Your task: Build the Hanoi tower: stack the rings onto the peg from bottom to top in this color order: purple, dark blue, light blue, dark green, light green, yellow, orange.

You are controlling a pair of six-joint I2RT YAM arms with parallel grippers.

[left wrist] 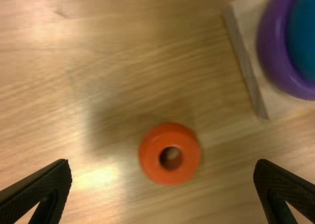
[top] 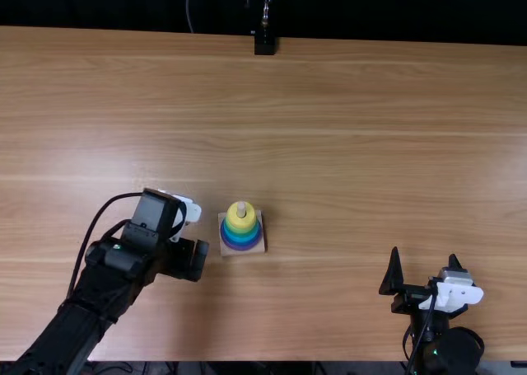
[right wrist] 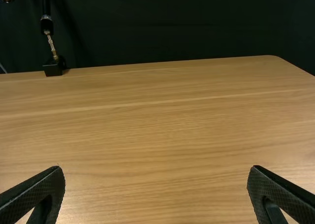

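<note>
A dark backdrop [top: 370, 8] stood behind our light brown wooden surface [top: 346, 128], with a black stand [top: 264, 44] at its far edge. On the surface, we had a square base [top: 255, 249] carrying stacked rings: yellow [top: 236, 222] uppermost, green and blue ones beneath, purple [left wrist: 273, 51] at the bottom, and the peg's tip [top: 241, 206] poking out above. Beside the stack hung our left gripper [top: 188, 261], its fingers spread wide. In its wrist view, we saw the orange ring [left wrist: 151, 159] lying flat on the surface, near the base but apart from it. Our right gripper [top: 425, 255] was wide and empty, well apart from the stack.
</note>
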